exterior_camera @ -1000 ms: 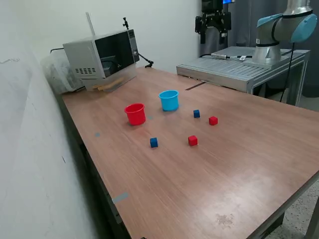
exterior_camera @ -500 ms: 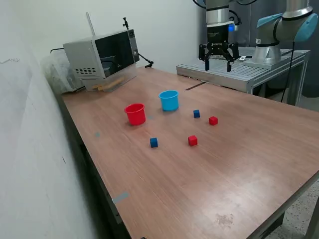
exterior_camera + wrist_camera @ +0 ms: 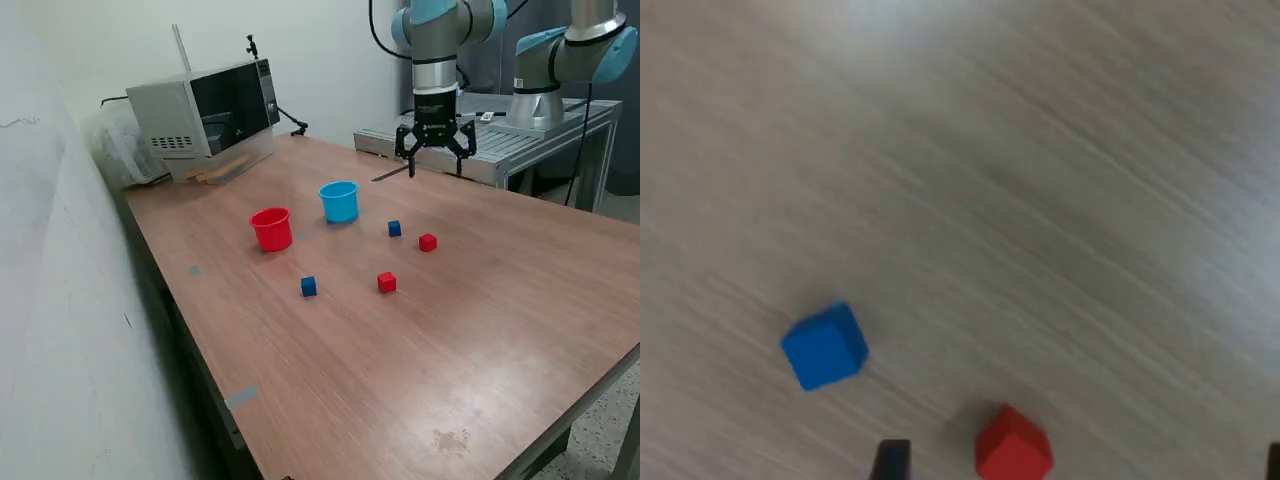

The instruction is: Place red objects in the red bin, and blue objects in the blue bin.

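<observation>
Pincer [image 3: 435,163] spread, pointing down above red cube [image 3: 1013,446], blue cube [image 3: 825,346]

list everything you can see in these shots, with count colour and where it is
table: 1, brown wood, under everything
microwave: 1, silver and black, table's far corner by the wall
red cup: 1, red, mid-table
blue cup: 1, light blue, beside the red cup
red cubes: 2, red, loose on the table
blue cubes: 2, dark blue, loose on the table
metal bench: 1, grey, behind the table
gripper: 1, black, open, empty, above the far red and blue cubes
</observation>
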Available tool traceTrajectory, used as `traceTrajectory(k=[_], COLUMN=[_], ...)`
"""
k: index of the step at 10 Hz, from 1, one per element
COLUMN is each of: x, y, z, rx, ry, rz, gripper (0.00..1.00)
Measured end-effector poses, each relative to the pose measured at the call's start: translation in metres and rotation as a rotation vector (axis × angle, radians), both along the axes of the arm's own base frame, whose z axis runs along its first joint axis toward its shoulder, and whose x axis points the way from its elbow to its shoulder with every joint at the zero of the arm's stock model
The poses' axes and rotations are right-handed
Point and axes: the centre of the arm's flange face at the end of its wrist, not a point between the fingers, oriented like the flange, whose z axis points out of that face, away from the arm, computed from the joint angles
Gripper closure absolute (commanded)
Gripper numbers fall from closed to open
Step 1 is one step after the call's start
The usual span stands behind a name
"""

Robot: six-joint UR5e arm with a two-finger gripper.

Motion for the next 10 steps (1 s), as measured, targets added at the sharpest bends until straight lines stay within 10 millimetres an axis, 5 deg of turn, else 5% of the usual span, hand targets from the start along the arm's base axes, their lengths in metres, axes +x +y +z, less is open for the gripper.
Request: traceTrajectory(k=[5, 10], x=[-0.030, -0.073], y=[0.000, 0.034], z=[-0.043, -0.081], rx=[0.016, 0.008], ry=[-0.023, -0.045], rz=[0.410, 0.442], gripper=[0.00, 0.00])
